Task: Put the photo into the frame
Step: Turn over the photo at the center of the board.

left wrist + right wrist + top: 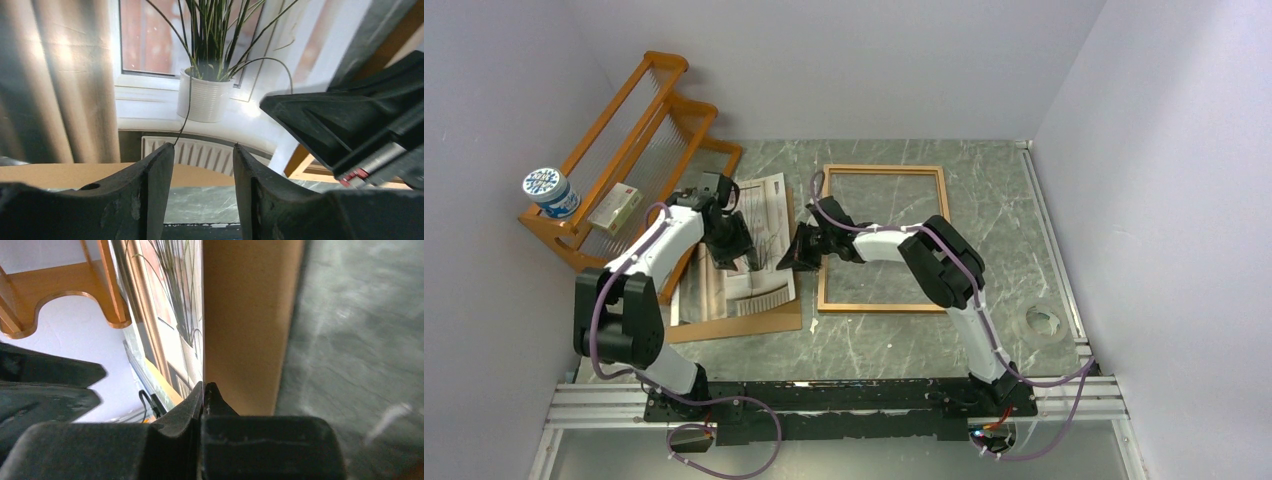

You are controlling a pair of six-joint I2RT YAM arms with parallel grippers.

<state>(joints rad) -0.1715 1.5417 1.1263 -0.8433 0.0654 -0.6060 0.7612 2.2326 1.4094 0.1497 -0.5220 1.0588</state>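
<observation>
We see a grey-green marbled table [904,340] with an orange wooden shelf rack [639,110] at its far left. The thin rectangular orange-brown wooden frame [884,168] lies flat right of centre, the table showing through it. Left of it lies a plain brown backing board [764,325], and the rectangular paper photo [769,205] of a spiky potted plant sits over that board, outside the frame. The right gripper [799,252] has its jaws closed on the photo's right edge, between board and frame. The left gripper [732,245] hovers over the photo's middle, jaws apart, holding nothing. A blue-and-white round tin [551,192] stands on the rack.
</observation>
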